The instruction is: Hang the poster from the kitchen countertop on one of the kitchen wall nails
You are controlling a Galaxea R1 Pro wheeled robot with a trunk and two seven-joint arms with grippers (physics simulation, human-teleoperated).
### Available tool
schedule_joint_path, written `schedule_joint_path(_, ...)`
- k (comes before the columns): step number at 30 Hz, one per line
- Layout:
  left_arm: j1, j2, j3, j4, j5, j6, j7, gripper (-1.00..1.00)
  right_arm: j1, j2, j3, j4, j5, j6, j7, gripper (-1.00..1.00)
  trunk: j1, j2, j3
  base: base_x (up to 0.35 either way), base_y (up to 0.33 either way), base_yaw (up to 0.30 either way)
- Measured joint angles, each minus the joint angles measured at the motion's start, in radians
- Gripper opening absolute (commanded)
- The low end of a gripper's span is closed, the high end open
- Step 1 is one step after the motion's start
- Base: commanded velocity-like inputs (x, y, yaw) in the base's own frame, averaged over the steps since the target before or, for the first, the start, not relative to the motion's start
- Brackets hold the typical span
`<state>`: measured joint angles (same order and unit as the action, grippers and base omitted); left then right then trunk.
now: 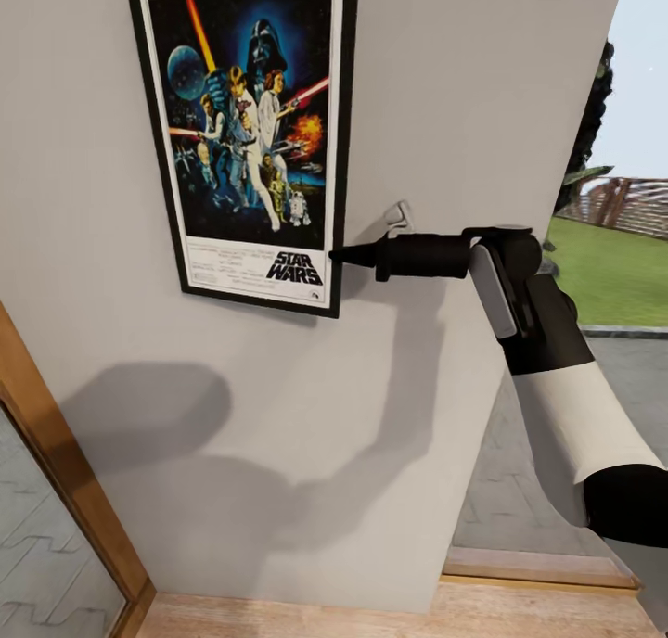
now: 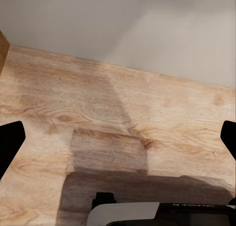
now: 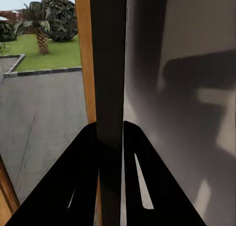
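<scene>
Just off the wall (image 1: 482, 109) the poster (image 1: 246, 128) is held upright, its top edge out of frame. On its right edge, near the lower corner, the right gripper (image 1: 341, 254) pinches the frame; the right wrist view shows the poster (image 3: 109, 63) edge-on as a dark slab between the two fingers (image 3: 81, 186). Just right of the poster, above the gripper, a small pale hook (image 1: 399, 216) stands out from the wall. Over the wooden floor (image 2: 147, 113) the left gripper (image 2: 118, 137) has its black fingertips (image 2: 10, 142) spread wide, holding nothing.
</scene>
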<state>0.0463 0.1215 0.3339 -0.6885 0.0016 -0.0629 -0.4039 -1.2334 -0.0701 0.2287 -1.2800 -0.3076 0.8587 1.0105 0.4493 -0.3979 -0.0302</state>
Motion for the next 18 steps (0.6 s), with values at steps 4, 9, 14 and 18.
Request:
schedule_joint_path(4, 0.000, -0.001, 0.005, 0.000, 0.000, -0.006, 0.000, 1.00, 0.001, 0.000, 0.004, 0.000, -0.002, 0.001, 0.000, -1.00, 0.000, 0.000, 0.000, 0.000, 0.000, 0.000)
schedule_joint_path(9, 0.000, -0.001, 0.007, 0.000, 0.000, -0.008, 0.000, 1.00, 0.004, 0.000, 0.005, 0.001, -0.003, 0.001, 0.001, -1.00, 0.000, 0.000, 0.000, 0.000, 0.000, 0.000)
schedule_joint_path(14, 0.000, -0.002, 0.007, 0.000, 0.000, -0.008, 0.000, 1.00, 0.025, 0.000, 0.005, 0.000, -0.003, -0.001, 0.002, -1.00, 0.000, 0.000, 0.000, 0.000, 0.000, 0.000)
schedule_joint_path(18, 0.000, -0.002, 0.007, 0.000, 0.000, -0.008, 0.000, 1.00, 0.040, 0.000, 0.005, -0.001, -0.007, -0.001, 0.002, -1.00, 0.000, 0.000, 0.000, 0.000, 0.000, 0.000)
